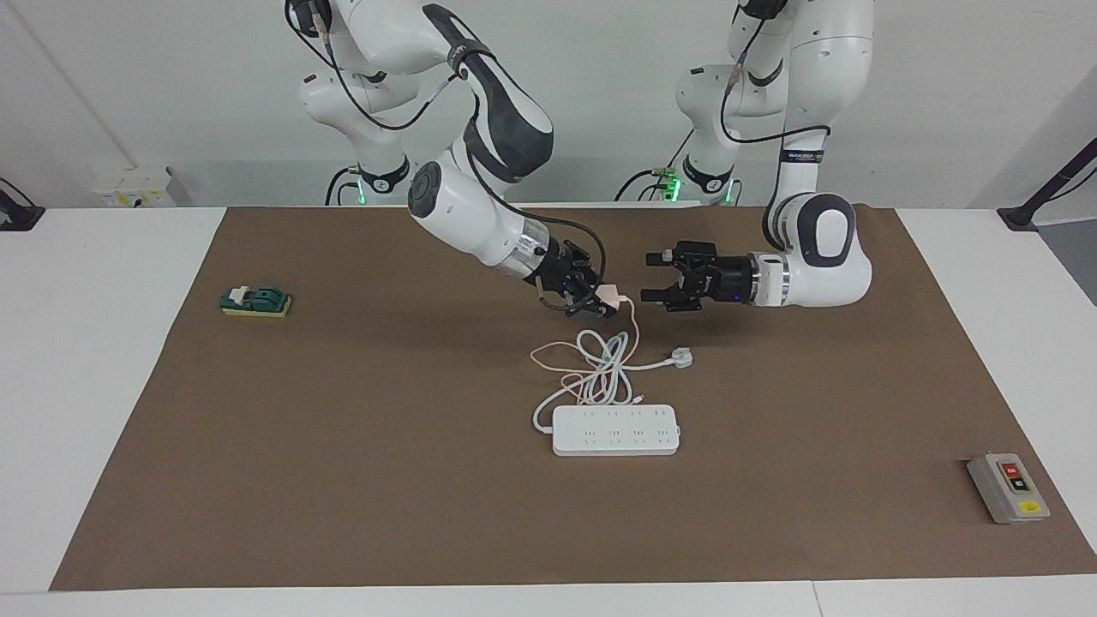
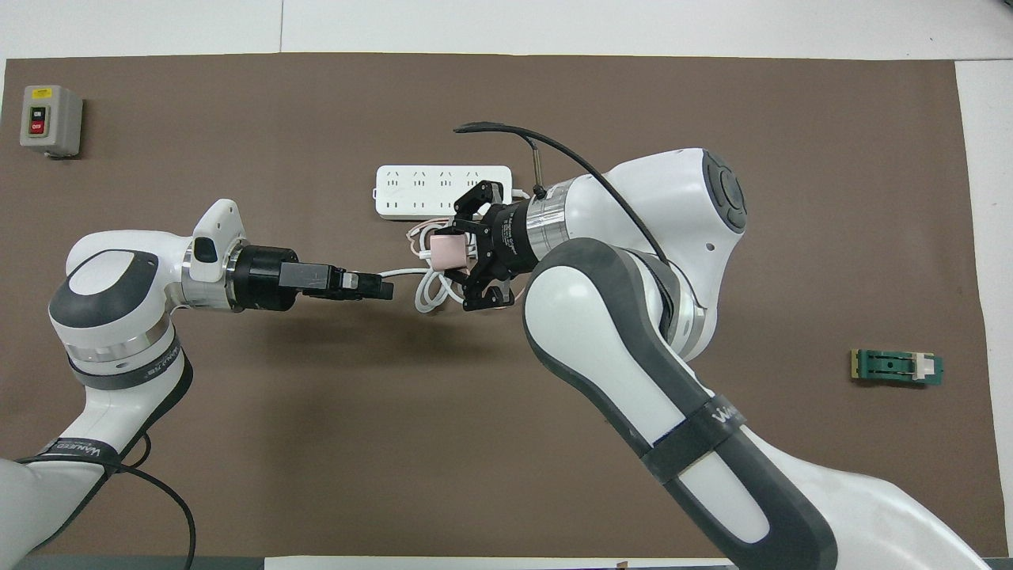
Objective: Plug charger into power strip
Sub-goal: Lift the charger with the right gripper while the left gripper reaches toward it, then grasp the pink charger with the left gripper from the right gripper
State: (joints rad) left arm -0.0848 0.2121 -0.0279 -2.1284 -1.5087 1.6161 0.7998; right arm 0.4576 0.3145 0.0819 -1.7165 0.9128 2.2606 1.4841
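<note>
Claws level: right [image 1: 605, 302] grips charger [image 1: 608, 296], left [image 1: 653, 276] spread.

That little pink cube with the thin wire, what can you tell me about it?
The charger is a small pale pink cube, smooth like plastic. The right gripper is shut on it and holds it in the air above the coiled white cord. Its thin pink cable hangs down onto the brown mat, looping beside the power strip.

Grey switch box [image 1: 1008, 488], green-yellow block [image 1: 255, 302]
</note>
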